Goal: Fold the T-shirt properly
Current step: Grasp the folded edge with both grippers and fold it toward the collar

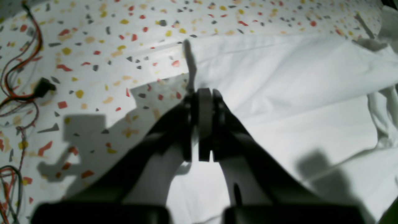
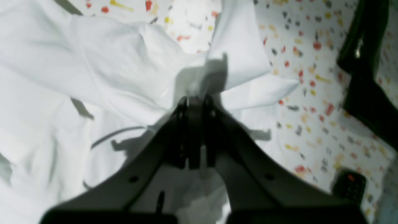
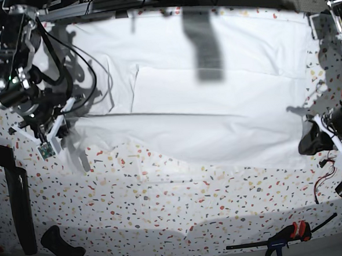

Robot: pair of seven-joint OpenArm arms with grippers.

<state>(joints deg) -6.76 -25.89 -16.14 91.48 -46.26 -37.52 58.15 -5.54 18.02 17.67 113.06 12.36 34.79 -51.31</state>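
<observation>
The T-shirt (image 3: 216, 110) lies spread wide over the surface (image 3: 164, 209). Both sets of jaws are pressed together: the left gripper (image 1: 205, 93) pinches a thin cloth edge, the right gripper (image 2: 196, 101) a bunched fold. For a clean fold, both should probably lift evenly and carry the edge across at one pace.
</observation>
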